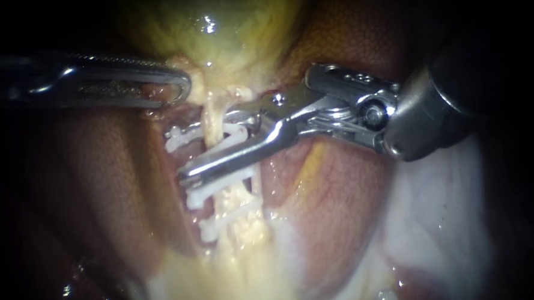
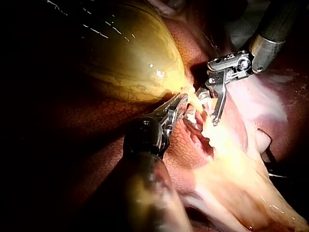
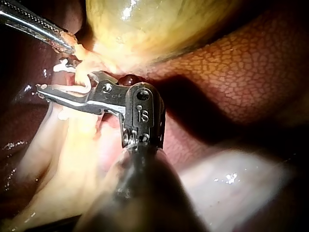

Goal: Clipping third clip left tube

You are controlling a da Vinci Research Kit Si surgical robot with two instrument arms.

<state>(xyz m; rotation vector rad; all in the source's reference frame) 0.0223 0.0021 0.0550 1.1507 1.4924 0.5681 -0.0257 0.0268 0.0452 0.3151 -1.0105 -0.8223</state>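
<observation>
- You have two instruments: the left instrument (image 1: 182,87) and the right instrument (image 1: 213,146).
- You see three clips (image 1: 200,198).
- You see one tube (image 1: 214,119), one gallbladder (image 1: 226,37), one liver (image 1: 347,188).

- The liver (image 1: 340,183) is the bed here: reddish-brown, finely mottled, spreading out on both sides.
- Resting on it is the gallbladder (image 1: 225,25), yellow-green and glistening, with its narrow end pointing down the middle.
- From that narrow end a pale yellow tube (image 1: 214,119) runs on across the liver's surface.
- White clips (image 1: 198,198) sit crosswise on the tube. The uppermost clip (image 1: 179,137) is nearest the gallbladder, and two more lie below it, each apart from the next.
- Pale whitish tissue (image 1: 438,221) overlies the liver to the right of the tube.
</observation>
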